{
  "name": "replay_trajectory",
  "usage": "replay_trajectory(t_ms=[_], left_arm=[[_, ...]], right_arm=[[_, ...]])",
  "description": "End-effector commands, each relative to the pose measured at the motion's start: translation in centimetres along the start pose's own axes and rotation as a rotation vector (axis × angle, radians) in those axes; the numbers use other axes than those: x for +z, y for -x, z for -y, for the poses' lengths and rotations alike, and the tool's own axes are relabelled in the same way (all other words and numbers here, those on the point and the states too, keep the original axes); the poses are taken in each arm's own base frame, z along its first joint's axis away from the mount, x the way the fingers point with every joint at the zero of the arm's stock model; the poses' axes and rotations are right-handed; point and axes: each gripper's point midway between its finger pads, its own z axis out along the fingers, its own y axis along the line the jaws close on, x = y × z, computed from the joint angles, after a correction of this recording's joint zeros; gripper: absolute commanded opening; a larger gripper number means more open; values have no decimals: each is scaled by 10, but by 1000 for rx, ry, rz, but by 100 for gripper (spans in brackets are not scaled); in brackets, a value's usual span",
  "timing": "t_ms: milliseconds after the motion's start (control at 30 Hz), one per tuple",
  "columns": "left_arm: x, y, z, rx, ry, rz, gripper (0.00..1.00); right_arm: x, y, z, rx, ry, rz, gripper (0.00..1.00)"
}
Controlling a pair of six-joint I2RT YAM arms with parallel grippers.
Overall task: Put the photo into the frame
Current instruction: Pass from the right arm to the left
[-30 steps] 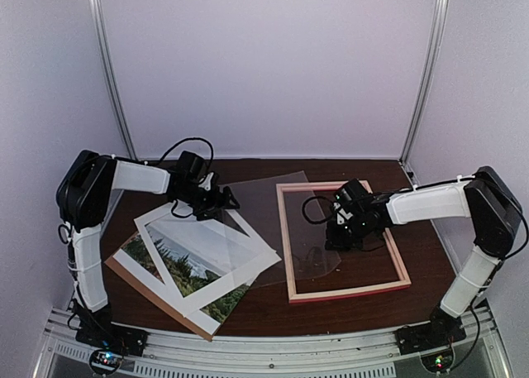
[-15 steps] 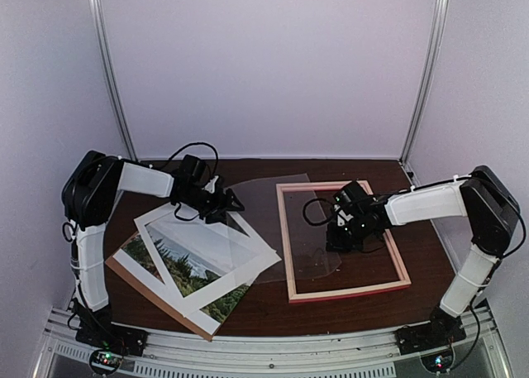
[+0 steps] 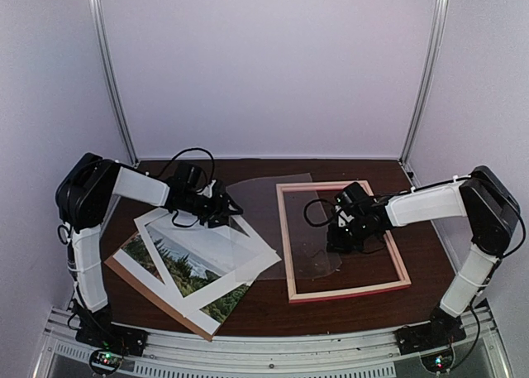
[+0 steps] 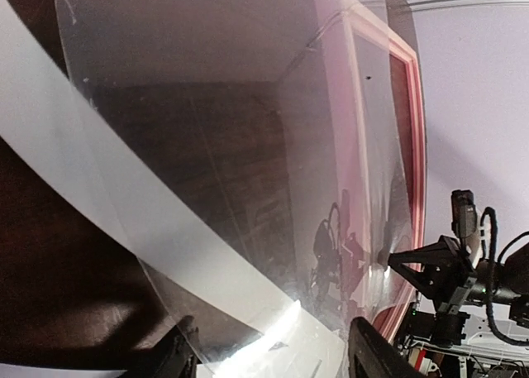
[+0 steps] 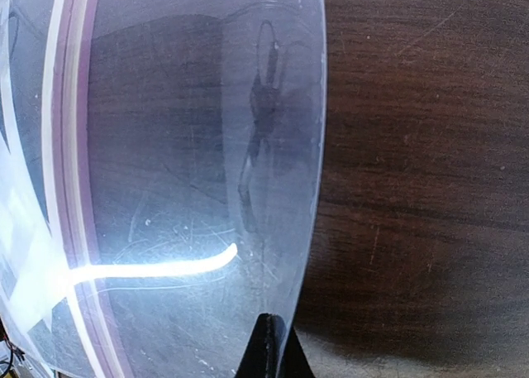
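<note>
The left arm stretches from its base at the near left corner out and to the right, forearm low, wrist over the far corner of the white mat (image 3: 157,239). The left end effector (image 4: 269,355) has its fingers (image 4: 372,357) spread apart, with the edge of a clear sheet (image 3: 264,198) between them; nothing is clamped.

The right arm folds up from the near right corner and its white forearm runs left across the right rail of the frame (image 3: 351,291), wrist pitched down. The right end effector (image 5: 271,338) has its fingers pressed together, the tips at the curved edge of the sheet. Whether they pinch the sheet, I cannot tell.

The frame lies flat on the right half of the tabletop (image 3: 421,250). Inside it are bare wood and one end of the sheet, which crosses the left rail.

The photo (image 3: 188,269) lies left of the frame and outside it, flat and skewed, under the mat, with trees showing through the opening.
</note>
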Motion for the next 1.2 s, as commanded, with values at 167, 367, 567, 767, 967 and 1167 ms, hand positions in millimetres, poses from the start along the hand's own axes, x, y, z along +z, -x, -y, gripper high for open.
replay_trajectory(t_ms=[167,367,567,767,967,1167], left_arm=[[-18,11,64,75,-185,46,61],[-20,11,70,63,-220,41,55],[-23,10,70,60,-201,47,40],[-20,7,66,74,-171,42,24],[-19,7,62,89,-133,45,14],[-19,7,55,105,-89,48,6]], right_arm=[[7,-3,6,16,-9,-2,0],[6,-1,4,12,-1,4,0],[5,0,2,15,16,8,0],[4,2,-8,22,56,17,0],[0,2,-16,30,91,25,0],[-8,4,-25,32,131,39,1]])
